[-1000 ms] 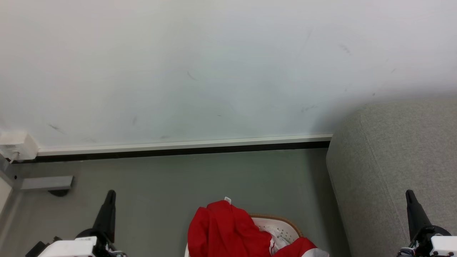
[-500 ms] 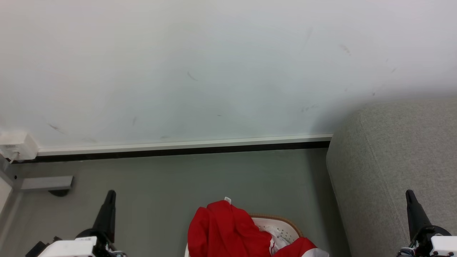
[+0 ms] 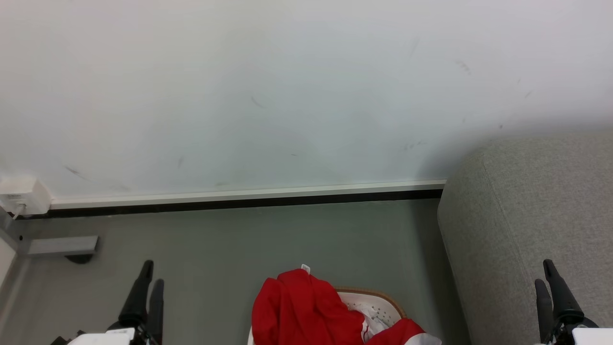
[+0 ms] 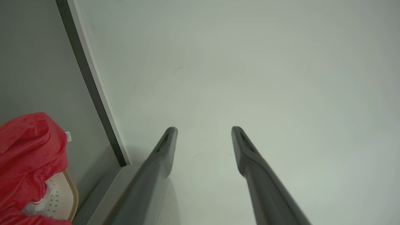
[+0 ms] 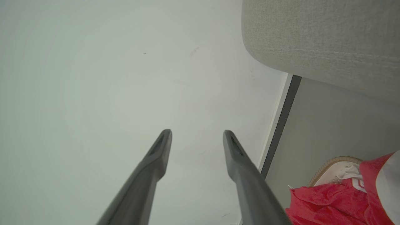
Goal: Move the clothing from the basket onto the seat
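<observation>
The left fingers point(image 4: 161, 153) stand apart with nothing between them, and the right fingers point(image 5: 154, 159) do likewise; both pairs point toward the pale wall point(image 3: 287, 96), well clear of any fabric. Between the two pairs, low in the head view, the clothing point(image 3: 301, 306) lies heaped in the basket point(image 3: 380, 293), a red fold spilling above its tan rim. The seat point(image 3: 527, 201) rises just to the right of the basket, with the right fingers before it. I judge the step in hand to be the reach for a first garment, none showing on the visible part of the seat. The next move calls for one arm to swing inward and down, close on the top fold, and lift it clear of the rim.
</observation>
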